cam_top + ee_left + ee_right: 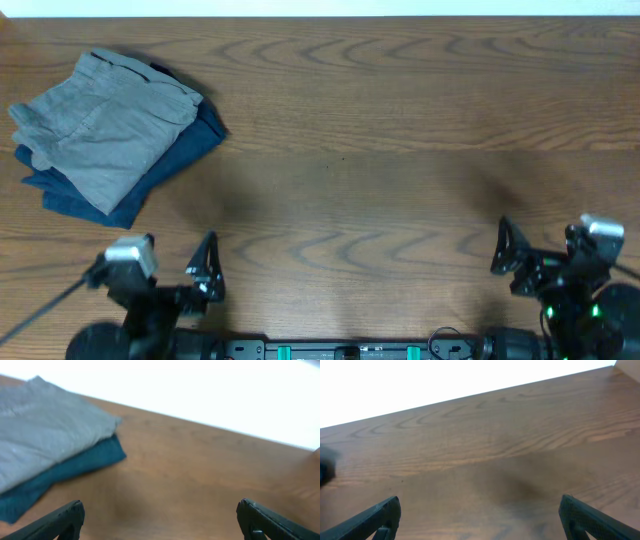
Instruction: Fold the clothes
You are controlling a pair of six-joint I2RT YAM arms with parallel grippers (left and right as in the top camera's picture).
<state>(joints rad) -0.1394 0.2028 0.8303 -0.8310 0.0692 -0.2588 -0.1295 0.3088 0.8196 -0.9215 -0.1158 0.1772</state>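
Note:
The light grey pants (100, 125) lie folded at the far left of the table, on top of a dark navy-blue folded garment (175, 165). In the left wrist view the grey pants (45, 435) sit over the blue garment (75, 467) at the left. My left gripper (205, 268) is open and empty near the front edge, well short of the pile; its fingers (159, 519) frame bare wood. My right gripper (505, 250) is open and empty at the front right, over bare table (479, 517).
The brown wooden table (400, 130) stretches across the view. Its far edge (400, 14) meets a white surface. The arm bases stand along the front edge.

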